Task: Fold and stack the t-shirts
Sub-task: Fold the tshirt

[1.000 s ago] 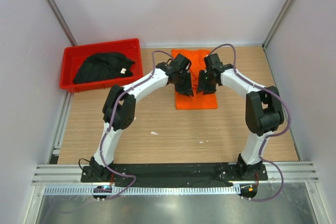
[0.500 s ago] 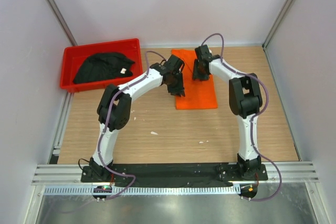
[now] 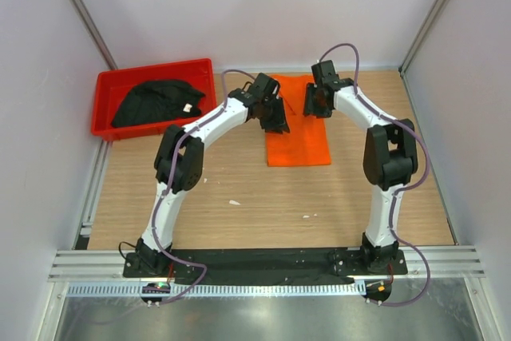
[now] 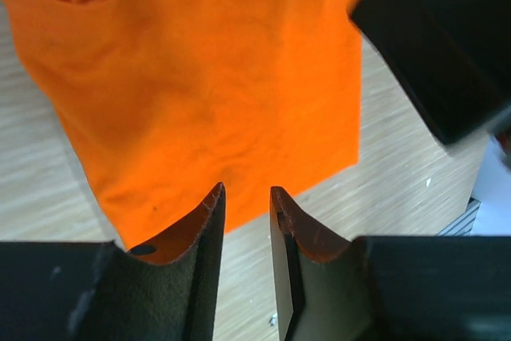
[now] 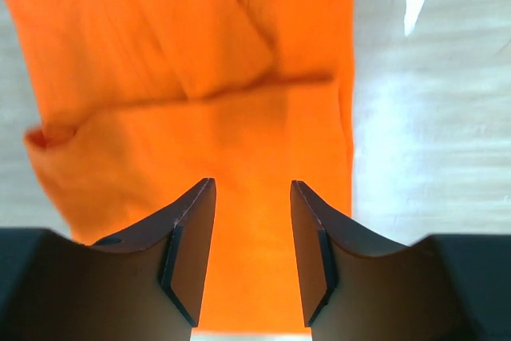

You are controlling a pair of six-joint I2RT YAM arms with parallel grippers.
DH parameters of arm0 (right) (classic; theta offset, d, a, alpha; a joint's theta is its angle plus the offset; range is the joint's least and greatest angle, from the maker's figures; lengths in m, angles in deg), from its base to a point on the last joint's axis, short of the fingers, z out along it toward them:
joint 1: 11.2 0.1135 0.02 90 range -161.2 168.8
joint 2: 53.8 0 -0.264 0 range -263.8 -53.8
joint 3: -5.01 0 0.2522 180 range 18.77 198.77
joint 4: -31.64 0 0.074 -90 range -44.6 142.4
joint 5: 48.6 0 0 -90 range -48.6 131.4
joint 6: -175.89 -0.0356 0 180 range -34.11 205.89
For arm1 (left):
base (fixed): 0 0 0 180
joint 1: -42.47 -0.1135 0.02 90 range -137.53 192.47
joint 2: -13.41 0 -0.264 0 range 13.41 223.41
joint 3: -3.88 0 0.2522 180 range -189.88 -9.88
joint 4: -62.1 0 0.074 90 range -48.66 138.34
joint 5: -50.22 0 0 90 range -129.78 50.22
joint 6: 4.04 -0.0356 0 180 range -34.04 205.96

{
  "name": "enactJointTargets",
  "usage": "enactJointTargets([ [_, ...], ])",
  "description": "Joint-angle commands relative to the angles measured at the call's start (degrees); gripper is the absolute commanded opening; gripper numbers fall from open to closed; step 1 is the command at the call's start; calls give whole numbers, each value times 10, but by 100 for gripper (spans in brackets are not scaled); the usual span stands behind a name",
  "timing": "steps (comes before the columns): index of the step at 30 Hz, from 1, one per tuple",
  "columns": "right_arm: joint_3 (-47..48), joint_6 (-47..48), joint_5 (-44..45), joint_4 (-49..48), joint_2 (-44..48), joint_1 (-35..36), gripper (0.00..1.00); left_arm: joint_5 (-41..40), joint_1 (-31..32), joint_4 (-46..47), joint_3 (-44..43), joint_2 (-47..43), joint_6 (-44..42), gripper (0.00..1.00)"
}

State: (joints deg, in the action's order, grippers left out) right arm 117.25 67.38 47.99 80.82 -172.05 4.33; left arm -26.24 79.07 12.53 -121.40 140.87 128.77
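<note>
i see the left gripper [image 4: 246, 191] with its jaws a little apart and nothing between them; the orange t-shirt [image 4: 215, 77] lies flat just beyond the tips. the right gripper [image 5: 251, 185] also has its jaws apart, above the same shirt, with cloth showing through the gap and ahead.

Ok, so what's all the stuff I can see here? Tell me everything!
orange t-shirt: one, bright orange, lying on the table, far middle
black t-shirt: one, black, bunched up inside the bin
bin: one, red, far left of the table
table: one, light wood, under it all
left arm, right arm: two, white and black, reaching to the orange t-shirt
left claw, right claw: two, black, open over the orange t-shirt, holding nothing
</note>
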Motion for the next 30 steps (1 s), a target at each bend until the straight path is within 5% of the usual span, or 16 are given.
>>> enactJointTargets([
  [1, -50, -10, -80, -29, 63, -11, 47, 48, -19, 32, -16, 23, -4, 30],
  [5, -125, -50, -161, -68, 105, -23, 40, 82, -17, 75, 45, -2, 6, 27],
  [7, -171, -63, -192, -76, 129, -41, 23, 100, -17, 76, 76, -11, 13, 24],
  [13, -255, -56, -260, -111, 140, -85, 9, 98, -16, 61, 120, -28, -5, 24],
  [20, -318, -58, -256, -119, 150, -85, 7, 74, -15, 0, 136, -17, -29, 22],
  [30, -508, -102, -250, -128, 267, -23, 7, 82, 11, 32, 392, -142, -72, 22],
])
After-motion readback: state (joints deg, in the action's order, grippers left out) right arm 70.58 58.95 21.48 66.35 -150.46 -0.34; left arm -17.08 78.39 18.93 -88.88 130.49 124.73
